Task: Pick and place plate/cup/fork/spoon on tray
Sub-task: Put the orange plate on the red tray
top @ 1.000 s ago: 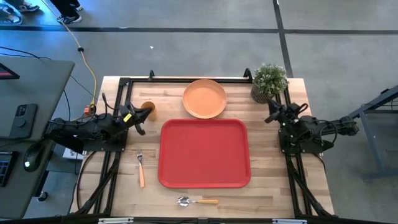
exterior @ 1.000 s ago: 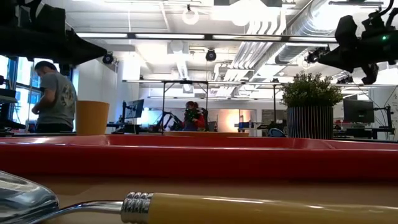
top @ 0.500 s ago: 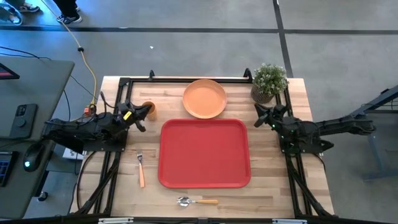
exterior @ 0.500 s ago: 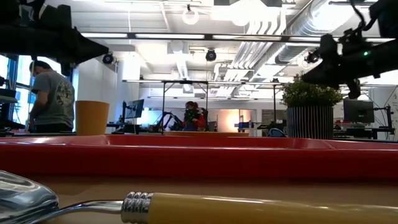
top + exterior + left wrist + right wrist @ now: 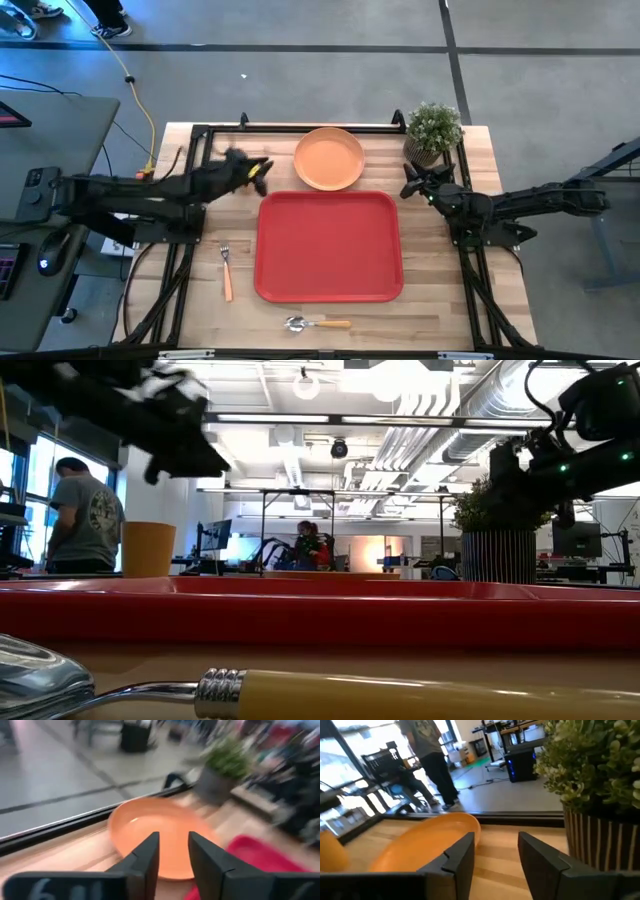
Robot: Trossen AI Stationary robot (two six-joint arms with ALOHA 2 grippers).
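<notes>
The orange plate point(image 5: 328, 158) lies flat on the table just beyond the red tray point(image 5: 328, 245). In the high view my left arm covers the cup; the low view shows the cup point(image 5: 148, 550) upright past the tray. The fork point(image 5: 226, 270) lies left of the tray, and the spoon point(image 5: 318, 323) lies by the near edge. My left gripper point(image 5: 258, 170) hovers open just left of the plate, its fingers point(image 5: 150, 857) pointing at the plate point(image 5: 160, 827). My right gripper point(image 5: 408, 183) is open right of the plate, beside the plant, and faces the plate point(image 5: 427, 845).
A potted plant point(image 5: 433, 130) stands at the far right corner, close to my right gripper. A black frame rail point(image 5: 300, 128) runs along the table's far edge. A person point(image 5: 85, 515) stands in the room behind the table. Bare wood shows either side of the tray.
My left gripper has swung from beside the cup toward the table's right, passing over the cup to the plate's left side. My right gripper has reached toward the table's left, closer to the plate, as its arm stretched out. Nothing on the table has moved.
</notes>
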